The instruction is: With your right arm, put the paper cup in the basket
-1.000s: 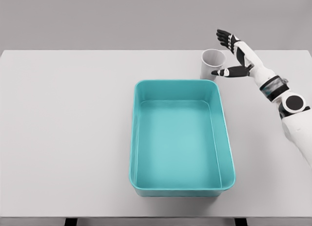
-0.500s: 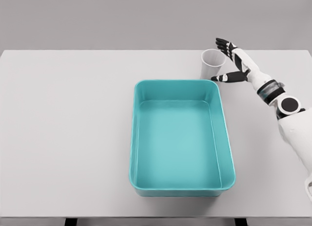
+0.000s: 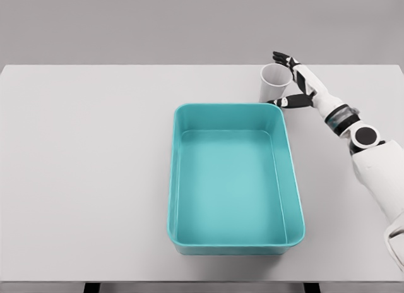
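- Step: reach-to-grasp. Right robot hand (image 3: pixel 291 80) is unclenched, cupped around the paper cup (image 3: pixel 274 83), thumb low at the base, fingers behind the rim; no firm grip visible.
- Paper cup stands upright near the surface's (image 3: pixel 88 167) far edge, right of middle, just beyond the teal basket's (image 3: pixel 292 179) far right corner.
- Next, judged: close fingers, lift clear of the basket wall, carry over, release.
- No writing, labels or brands readable.
- Left arm not seen.

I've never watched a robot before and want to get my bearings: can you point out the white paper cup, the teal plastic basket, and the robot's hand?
White paper cup (image 3: pixel 273 84): head view, on its side wall.
Teal plastic basket (image 3: pixel 231 107): head view, on its far rim.
Right hand (image 3: pixel 299 84): head view, on the palm, beside the cup.
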